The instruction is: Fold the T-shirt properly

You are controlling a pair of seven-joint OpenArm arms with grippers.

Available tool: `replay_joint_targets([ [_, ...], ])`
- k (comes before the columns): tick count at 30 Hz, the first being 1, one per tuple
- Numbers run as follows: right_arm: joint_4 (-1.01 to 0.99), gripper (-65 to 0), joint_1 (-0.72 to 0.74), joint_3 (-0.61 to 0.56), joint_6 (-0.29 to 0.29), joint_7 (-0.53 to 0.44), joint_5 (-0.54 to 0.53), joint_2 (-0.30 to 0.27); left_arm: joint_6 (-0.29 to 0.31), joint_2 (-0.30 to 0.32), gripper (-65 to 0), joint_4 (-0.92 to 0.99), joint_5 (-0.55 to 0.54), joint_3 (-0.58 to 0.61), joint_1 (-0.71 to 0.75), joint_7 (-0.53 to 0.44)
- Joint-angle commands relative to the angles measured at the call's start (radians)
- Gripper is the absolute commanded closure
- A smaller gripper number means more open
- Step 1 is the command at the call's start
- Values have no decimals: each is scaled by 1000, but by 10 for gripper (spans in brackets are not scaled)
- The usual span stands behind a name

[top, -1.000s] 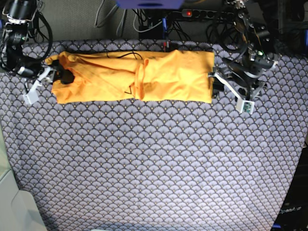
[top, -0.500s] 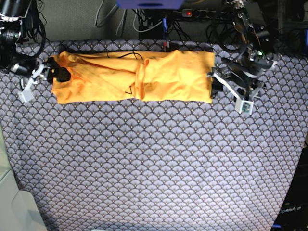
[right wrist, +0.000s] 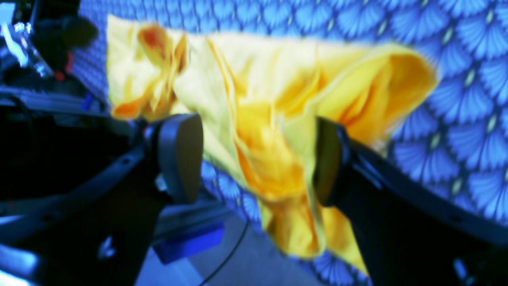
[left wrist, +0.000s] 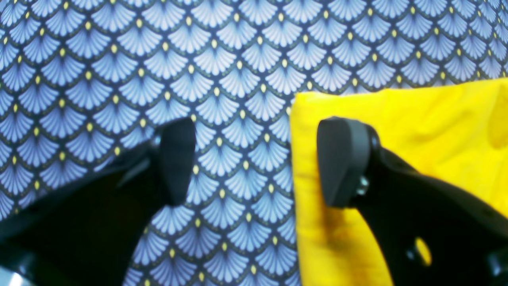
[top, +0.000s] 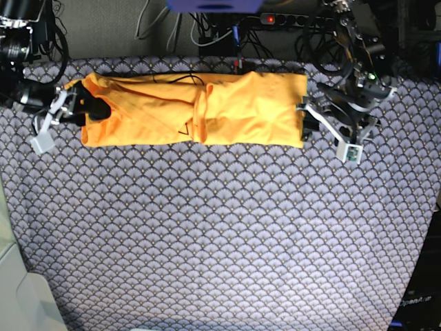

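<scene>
Both arms hover above the table, left gripper [left wrist: 254, 163] and right gripper [right wrist: 258, 159] with jaws spread wide

The scallop-patterned cloth [top: 220, 227] (blue-grey) carries the folded orange-yellow T-shirt [top: 207, 110] near its far edge.

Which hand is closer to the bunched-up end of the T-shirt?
Right hand: open, hovering above the bunched end of the T-shirt. Left hand sits at the opposite, flat end.

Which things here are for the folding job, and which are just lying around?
For the job:
- T-shirt, orange-yellow, folded into a long strip
- left gripper, jaws open at one end of the strip
- right gripper, jaws open at the other end

Just there:
- patterned cloth under the shirt
- cables behind the table
- power strip with a red light
</scene>
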State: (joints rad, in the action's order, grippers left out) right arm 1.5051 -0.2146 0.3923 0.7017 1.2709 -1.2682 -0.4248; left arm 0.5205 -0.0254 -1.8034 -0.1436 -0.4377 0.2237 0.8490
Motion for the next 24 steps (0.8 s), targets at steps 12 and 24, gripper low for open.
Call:
replay_joint_targets([
  [12, 13, -427, 7, 10, -4, -23, -26, -29, 2, 3, -463, -14, -12, -2, -8, -20],
  [24, -131, -427, 47, 9, -4, -73, 51, -72, 2, 3, -463, -14, -12, -2, -4, -20],
])
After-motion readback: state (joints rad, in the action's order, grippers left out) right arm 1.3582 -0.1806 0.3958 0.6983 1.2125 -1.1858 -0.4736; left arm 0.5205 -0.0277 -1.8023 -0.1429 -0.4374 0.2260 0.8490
